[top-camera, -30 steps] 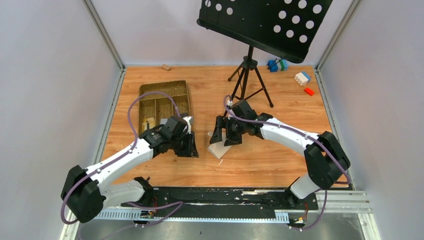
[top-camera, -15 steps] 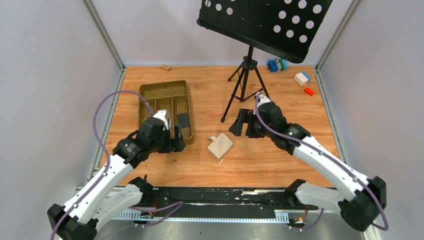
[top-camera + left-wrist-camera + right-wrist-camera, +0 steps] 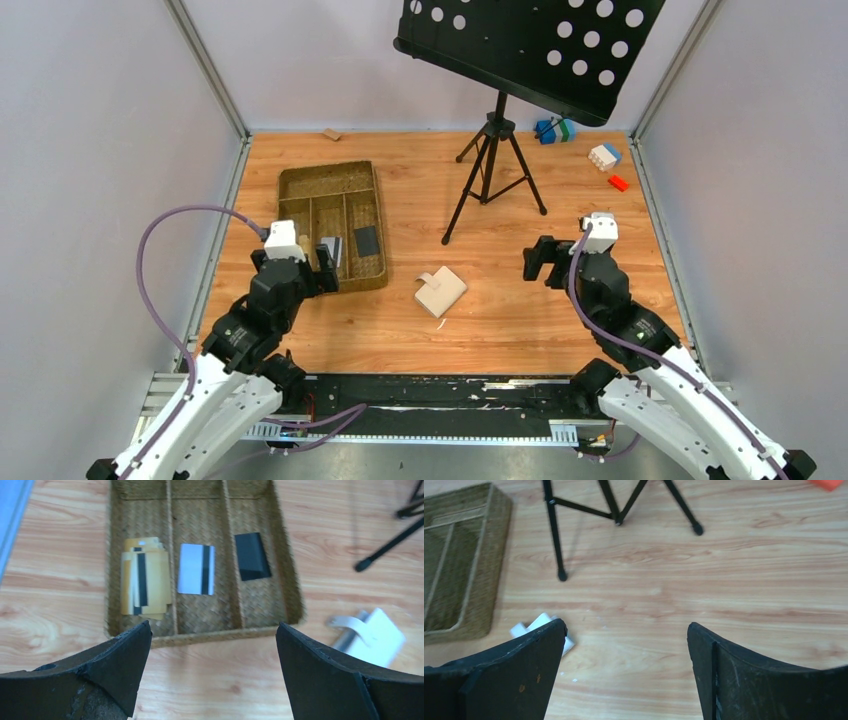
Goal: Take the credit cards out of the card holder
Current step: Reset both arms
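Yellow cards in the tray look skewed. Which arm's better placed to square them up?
Left, probably. The left hand, open, hangs just off the near rim of the tray, its wrist view looking straight onto the yellow cards. The right hand, also open, sits across the table, past the card holder.

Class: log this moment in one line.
left tool: open, empty | right tool: open, empty | orange-yellow plastic card, silver-grey card, black card: separate compartments, woven brown tray | cream-beige folding card holder: on table

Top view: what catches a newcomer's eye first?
The big black music stand looming at the back. Then the woven tray at left, holding a yellow card, a silver card and a black card in separate compartments. The cream card holder lies mid-table between the open left end effector and right end effector.
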Available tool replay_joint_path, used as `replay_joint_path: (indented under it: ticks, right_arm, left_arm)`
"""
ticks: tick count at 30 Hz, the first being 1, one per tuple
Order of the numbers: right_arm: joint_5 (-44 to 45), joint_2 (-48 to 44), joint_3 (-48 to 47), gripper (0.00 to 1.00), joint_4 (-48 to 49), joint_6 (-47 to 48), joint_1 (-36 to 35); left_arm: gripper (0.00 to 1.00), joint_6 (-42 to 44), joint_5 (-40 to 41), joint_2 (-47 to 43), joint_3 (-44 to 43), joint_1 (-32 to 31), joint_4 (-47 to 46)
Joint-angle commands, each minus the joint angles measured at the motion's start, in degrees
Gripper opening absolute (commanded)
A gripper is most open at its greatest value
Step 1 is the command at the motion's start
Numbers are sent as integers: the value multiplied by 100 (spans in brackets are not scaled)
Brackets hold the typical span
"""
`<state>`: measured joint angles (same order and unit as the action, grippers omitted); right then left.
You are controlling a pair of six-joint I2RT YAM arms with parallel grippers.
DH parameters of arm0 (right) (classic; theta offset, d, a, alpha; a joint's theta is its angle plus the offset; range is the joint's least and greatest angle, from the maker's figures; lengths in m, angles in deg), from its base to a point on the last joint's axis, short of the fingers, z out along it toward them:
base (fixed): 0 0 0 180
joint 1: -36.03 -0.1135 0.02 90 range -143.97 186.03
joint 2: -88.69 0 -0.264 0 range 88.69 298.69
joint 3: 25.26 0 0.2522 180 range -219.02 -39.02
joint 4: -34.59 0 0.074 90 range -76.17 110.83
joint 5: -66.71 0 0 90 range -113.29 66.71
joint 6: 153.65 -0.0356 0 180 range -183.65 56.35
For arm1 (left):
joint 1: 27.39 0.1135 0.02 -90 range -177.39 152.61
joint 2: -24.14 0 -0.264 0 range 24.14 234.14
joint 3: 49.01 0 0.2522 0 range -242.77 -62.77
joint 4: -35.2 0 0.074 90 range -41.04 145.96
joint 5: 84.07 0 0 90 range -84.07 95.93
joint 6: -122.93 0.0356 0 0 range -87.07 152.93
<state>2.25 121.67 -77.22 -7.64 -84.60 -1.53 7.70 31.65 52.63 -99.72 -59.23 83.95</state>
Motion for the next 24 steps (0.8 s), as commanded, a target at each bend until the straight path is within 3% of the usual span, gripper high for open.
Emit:
replay_joint_path:
  ticks: [1,4,6,8,12,16,24]
  right_arm:
    - [766,136,192,92,403,649,343]
    - [170,385,459,92,813,651,1305]
    - [-544,581,614,92,1161,555,2161]
    - [-482,824,749,92,1500,683,2591]
    - [113,1325,1119,93,2489,1582,2642]
    - [-337,1532,1678,94,3730,2202,2679]
    - [-824,2507,2192,95,5441,2215,3055]
  left_arm:
    - [100,820,1021,228,503,27,-1169]
    - [100,1179,1307,802,647,210,-1580]
    - [100,1214,1082,1338,710,648,-1848]
    - [100,1205,768,1716,781,1116,-2224]
    - [100,1407,582,2216,1067,1586,-3101]
    - [100,1690,622,2691,1310,1834,-3735]
    - [100,1844,323,2890,2085,1959,-5430]
